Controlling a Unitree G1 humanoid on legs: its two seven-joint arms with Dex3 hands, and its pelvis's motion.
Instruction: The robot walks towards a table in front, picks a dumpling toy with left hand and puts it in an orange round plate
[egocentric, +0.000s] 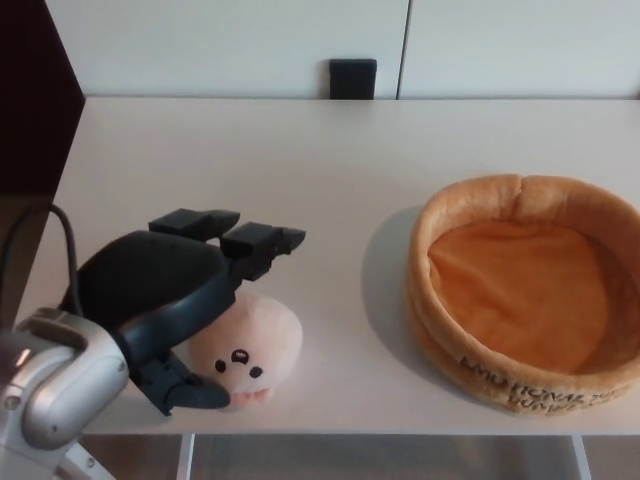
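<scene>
One black left hand (175, 305) lay spread over the dumpling (250, 345) near the table's (320, 160) front edge, thumb under its face, nothing gripped; closing evenly around the soft body seemed wise before lifting toward the empty orange plate (530, 295) well to the right.

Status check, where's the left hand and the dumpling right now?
Left hand open, cupped over the dumpling toy, not gripped. Toy on table near front edge. Orange round plate empty, path clear. Right hand not in view.
</scene>
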